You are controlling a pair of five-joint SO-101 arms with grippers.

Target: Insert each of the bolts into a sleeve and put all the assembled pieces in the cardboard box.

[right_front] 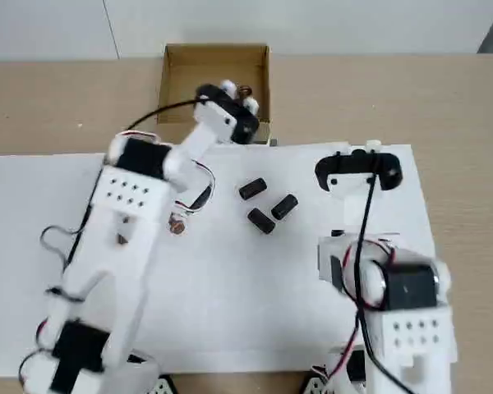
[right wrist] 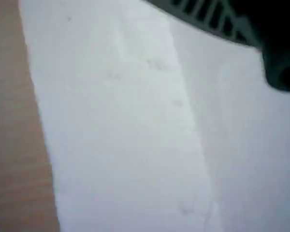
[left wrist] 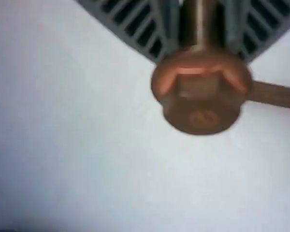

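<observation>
My left gripper (right_front: 243,98) is held at the front right corner of the cardboard box (right_front: 181,78), shut on a copper bolt (right_front: 245,91). In the left wrist view the bolt (left wrist: 200,94) hangs head toward the camera, its shank clamped between the grey ribbed jaws. A second copper shank (left wrist: 275,94) pokes out beside it. Three black sleeves (right_front: 252,189) (right_front: 284,205) (right_front: 260,220) lie on the white paper, mid-table. Another bolt (right_front: 177,226) lies next to the left arm. My right gripper (right_front: 357,168) rests over the paper, to the right of the sleeves.
The white paper sheet (right_front: 255,312) covers most of the wooden table (right_front: 460,123). In the right wrist view the paper (right wrist: 135,121) meets the bare wood (right wrist: 14,154). Cables hang from both arms. The left arm's body lies across the left half of the paper.
</observation>
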